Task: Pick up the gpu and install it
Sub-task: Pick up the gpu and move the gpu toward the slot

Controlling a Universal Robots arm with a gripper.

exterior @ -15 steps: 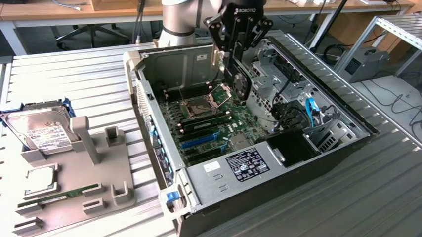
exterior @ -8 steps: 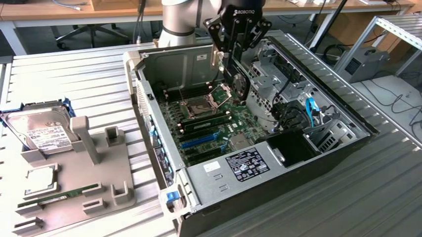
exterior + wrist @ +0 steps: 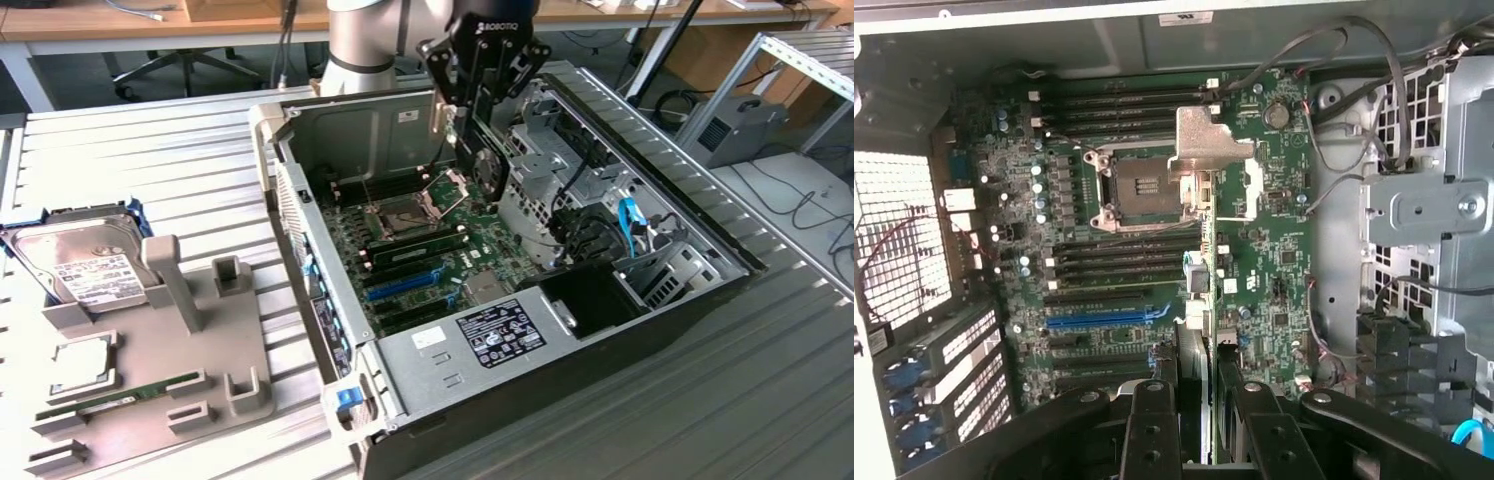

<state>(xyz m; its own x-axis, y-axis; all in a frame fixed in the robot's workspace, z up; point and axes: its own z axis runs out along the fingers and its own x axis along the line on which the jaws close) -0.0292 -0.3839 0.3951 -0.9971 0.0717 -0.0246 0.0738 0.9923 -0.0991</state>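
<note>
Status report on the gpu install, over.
Copy: gripper shut on the gpu. Card on edge above the motherboard, not seated. No card in the blue slot.

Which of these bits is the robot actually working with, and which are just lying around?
In the job: gpu, gripped by the end effector; open computer case; motherboard.
Lying about: hard drive; CPU; RAM stick; grey holder tray.

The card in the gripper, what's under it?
Under the card, held by the gripper, is the green motherboard inside the open computer case, with an empty chip socket and a blue slot. The card and gripper cover the board straight below them.
</note>
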